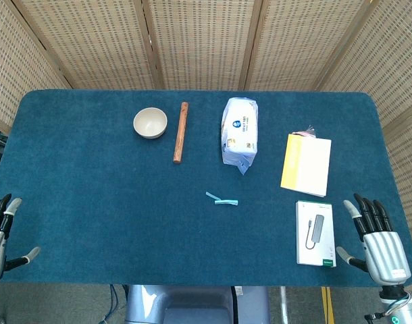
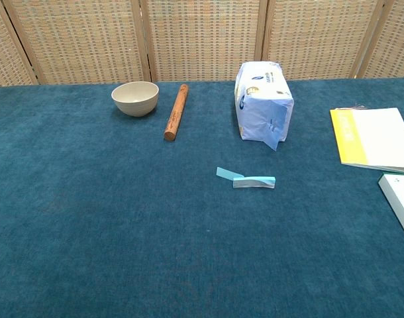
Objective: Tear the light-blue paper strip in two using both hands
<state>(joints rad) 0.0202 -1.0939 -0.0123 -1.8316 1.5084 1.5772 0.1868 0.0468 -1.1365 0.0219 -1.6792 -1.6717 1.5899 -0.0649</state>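
Right hand (image 1: 376, 237) sat at the near right edge of the table (image 1: 84, 202), fingers spread and pointing toward the far side, thumb out to the left, holding nothing. Left hand (image 1: 0, 233) lay at the near left edge, partly cut off by the frame; fingers apart, thumb out to the right, also empty. Neither hand appeared in the chest view.

Just left of the right hand lay a white product box (image 1: 315, 233) printed with a grey device. Beyond that box, a booklet with a yellow spine (image 1: 306, 165) lay flat, something pinkish showing at its far edge.

The light-blue paper strip (image 1: 221, 200) lay on the blue cloth near the table's middle, well apart from both hands, in one piece. In the chest view it (image 2: 246, 179) showed a kink: the left part lay flat and angled, the right part folded over and slightly raised.

Farther back, a white-and-blue soft packet (image 1: 239, 130) stood behind the strip. To its left a wooden rod (image 1: 181, 132) lay lengthwise, and just beside that a cream bowl (image 1: 150, 123) sat upright. A woven screen (image 1: 206, 40) closed off the rear.
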